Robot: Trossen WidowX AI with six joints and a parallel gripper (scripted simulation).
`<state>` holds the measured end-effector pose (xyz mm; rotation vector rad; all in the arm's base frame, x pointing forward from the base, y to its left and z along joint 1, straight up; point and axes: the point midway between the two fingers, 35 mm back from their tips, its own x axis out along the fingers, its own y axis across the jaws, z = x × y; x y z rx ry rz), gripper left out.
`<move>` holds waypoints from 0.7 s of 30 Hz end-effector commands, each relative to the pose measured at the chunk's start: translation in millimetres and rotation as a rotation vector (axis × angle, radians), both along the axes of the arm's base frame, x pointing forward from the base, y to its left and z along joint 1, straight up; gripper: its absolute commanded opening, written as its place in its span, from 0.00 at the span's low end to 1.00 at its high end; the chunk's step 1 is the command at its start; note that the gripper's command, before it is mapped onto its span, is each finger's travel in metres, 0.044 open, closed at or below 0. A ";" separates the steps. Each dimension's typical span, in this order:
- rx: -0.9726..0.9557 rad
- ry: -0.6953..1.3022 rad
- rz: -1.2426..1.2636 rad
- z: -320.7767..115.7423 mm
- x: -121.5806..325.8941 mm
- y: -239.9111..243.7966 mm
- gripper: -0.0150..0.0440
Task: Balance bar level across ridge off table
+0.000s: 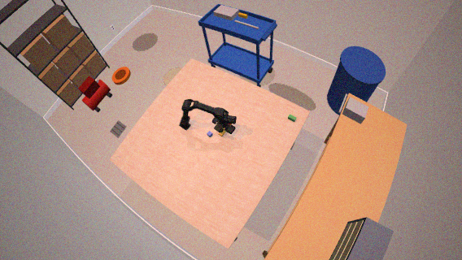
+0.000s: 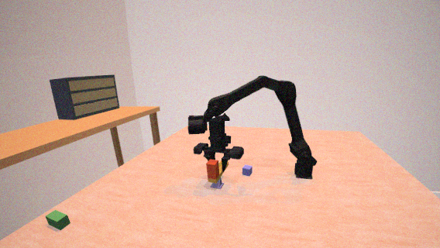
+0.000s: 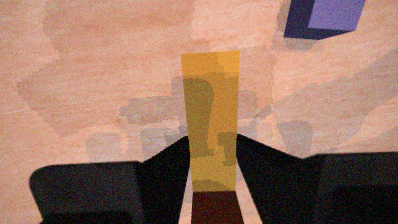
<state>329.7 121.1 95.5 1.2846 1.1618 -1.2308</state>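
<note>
The yellow bar (image 1: 221, 133) (image 2: 221, 168) (image 3: 212, 100) carries a red block (image 2: 212, 170) on one end, dark red at the bottom edge of the wrist view (image 3: 216, 207). My gripper (image 2: 218, 163) (image 3: 211, 140) points down and is shut on the bar, with a finger on each long side. The small blue-purple ridge (image 2: 218, 186) stands on the table directly under the bar; the bar hides it in the wrist view. The bar is off the table, close over the ridge's top. I cannot tell whether they touch, or whether the bar is exactly level.
A small purple cube (image 1: 210, 134) (image 2: 247, 170) (image 3: 336, 14) stands on the table, on the arm-base side of the bar. A green block (image 1: 292, 118) (image 2: 58, 219) lies far off near the table's edge. An orange bench (image 1: 350, 171) (image 2: 77, 129) stands beyond the table.
</note>
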 end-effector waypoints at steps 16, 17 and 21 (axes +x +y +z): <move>0.000 0.000 -0.004 -2.2 0.1 0.2 0.25; 0.000 0.000 -0.004 -2.2 0.1 0.2 0.25; 0.000 0.000 -0.004 -2.6 0.1 0.2 0.25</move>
